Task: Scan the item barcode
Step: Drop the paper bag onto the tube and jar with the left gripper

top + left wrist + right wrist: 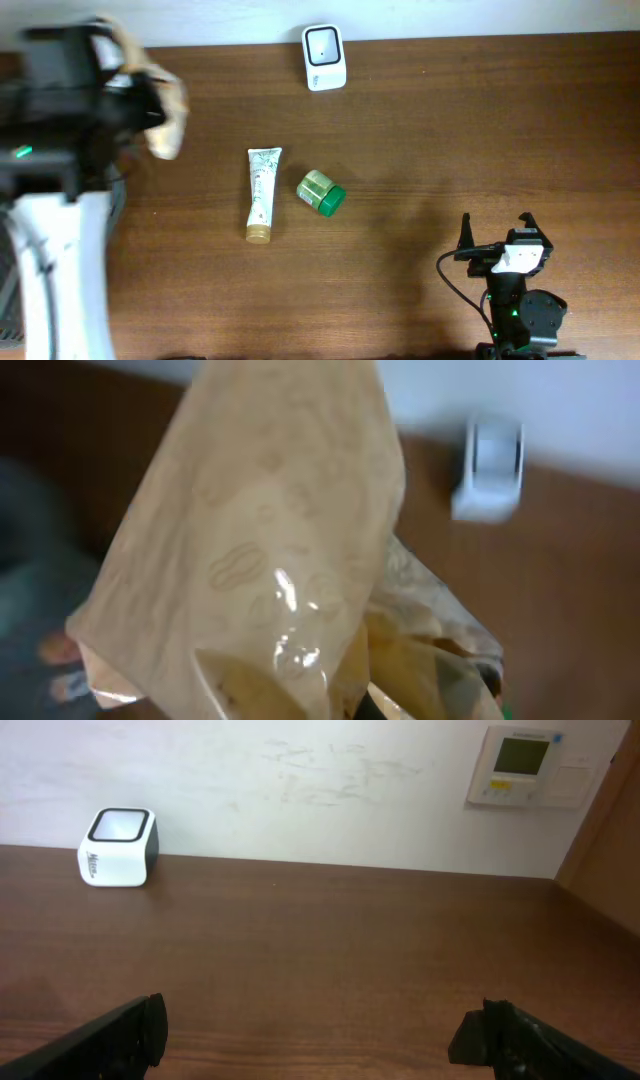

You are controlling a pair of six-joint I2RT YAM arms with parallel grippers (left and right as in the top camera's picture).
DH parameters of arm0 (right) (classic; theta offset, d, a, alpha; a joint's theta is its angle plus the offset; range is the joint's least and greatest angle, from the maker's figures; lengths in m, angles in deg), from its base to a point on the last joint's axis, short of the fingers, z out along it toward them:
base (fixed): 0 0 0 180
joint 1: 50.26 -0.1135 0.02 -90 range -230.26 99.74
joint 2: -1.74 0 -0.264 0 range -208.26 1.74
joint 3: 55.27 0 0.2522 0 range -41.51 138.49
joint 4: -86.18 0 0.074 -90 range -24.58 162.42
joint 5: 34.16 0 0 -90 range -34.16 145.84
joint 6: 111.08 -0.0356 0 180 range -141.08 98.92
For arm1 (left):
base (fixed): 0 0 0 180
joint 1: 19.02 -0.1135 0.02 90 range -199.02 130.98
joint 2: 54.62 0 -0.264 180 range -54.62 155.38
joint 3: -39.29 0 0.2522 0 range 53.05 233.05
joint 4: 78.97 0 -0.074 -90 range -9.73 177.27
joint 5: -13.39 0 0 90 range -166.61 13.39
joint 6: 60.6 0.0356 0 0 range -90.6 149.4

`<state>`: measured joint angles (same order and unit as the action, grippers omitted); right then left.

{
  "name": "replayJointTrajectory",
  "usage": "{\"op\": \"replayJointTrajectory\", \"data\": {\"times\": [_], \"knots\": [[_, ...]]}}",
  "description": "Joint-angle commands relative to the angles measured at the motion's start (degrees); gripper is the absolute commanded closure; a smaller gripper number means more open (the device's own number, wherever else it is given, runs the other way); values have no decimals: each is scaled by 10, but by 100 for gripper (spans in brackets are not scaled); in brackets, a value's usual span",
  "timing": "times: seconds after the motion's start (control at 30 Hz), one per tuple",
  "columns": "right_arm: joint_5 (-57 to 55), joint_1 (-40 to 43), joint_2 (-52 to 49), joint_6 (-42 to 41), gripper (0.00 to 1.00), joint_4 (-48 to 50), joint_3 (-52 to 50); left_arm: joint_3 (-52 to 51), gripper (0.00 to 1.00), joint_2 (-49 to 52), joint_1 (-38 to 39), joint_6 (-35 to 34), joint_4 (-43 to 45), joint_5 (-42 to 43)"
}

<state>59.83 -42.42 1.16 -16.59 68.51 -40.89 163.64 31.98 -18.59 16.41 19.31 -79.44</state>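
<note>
A crinkled tan plastic packet [162,100] is lifted off the table at the far left, with my left gripper [135,100] shut on it. In the left wrist view the packet [270,550] fills the middle of the frame and hides the fingers. The white barcode scanner [324,57] stands at the table's back edge, to the right of the packet. It shows blurred beyond the packet [488,468] and at the far left of the right wrist view [118,847]. My right gripper [497,232] rests low at the front right, open, with nothing between its fingers [320,1035].
A white tube with a gold cap [262,192] and a green-lidded jar [321,192] lie mid-table. The brown wooden table [480,130] meets a white wall behind. A wall control panel [523,765] hangs at the back right.
</note>
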Motion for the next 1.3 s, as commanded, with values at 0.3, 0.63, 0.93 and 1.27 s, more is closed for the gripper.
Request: {"op": "replayJointTrajectory", "data": {"times": [0.3,0.63,0.93,1.27], "knots": [[0,-3,4,-5,2,-2,-3,-218,100,303,72,230,73,23],[0,-3,4,-5,2,-2,-3,-219,73,311,120,229,90,274],[0,-3,4,-5,2,-2,-3,36,61,268,90,230,-34,244],[0,-3,4,-5,2,-2,-3,118,58,108,86,196,114,107]]}}
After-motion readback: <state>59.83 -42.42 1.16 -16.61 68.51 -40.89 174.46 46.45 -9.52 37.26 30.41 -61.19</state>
